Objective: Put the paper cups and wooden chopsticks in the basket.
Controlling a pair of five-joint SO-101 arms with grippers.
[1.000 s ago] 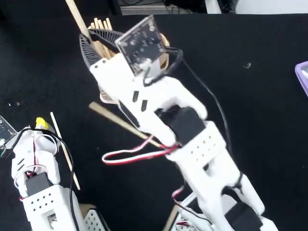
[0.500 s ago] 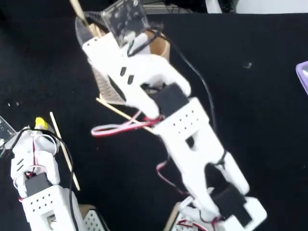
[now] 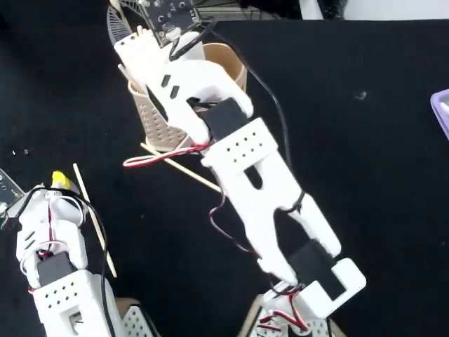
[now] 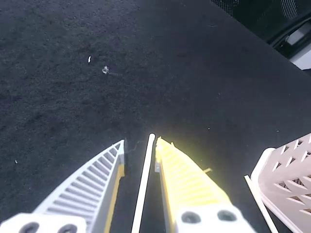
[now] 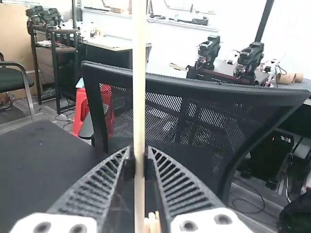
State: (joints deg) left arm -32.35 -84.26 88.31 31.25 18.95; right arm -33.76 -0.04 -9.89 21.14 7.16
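A beige perforated basket (image 3: 151,123) stands at the back left, holding a brown paper cup (image 3: 229,62) and several wooden chopsticks (image 5: 151,221). My right gripper (image 3: 121,17) sits above the basket's far rim, shut on an upright chopstick (image 5: 139,73). One chopstick (image 3: 184,170) lies on the black table just in front of the basket, under the right arm. At the front left my left gripper (image 4: 139,142) is low over the table, open, with another chopstick (image 4: 144,184) lying below its fingers. The basket's corner (image 4: 286,184) is close beside it.
The right arm (image 3: 259,182) stretches diagonally across the middle of the table. A purple object (image 3: 442,112) pokes in at the right edge. A black mesh office chair (image 5: 218,121) stands behind the table. The black table top (image 3: 372,175) is bare on the right.
The right arm has stretched farther toward the back left, carrying its chopstick up over the basket's far rim and uncovering the basket and cup. The left arm has kept still.
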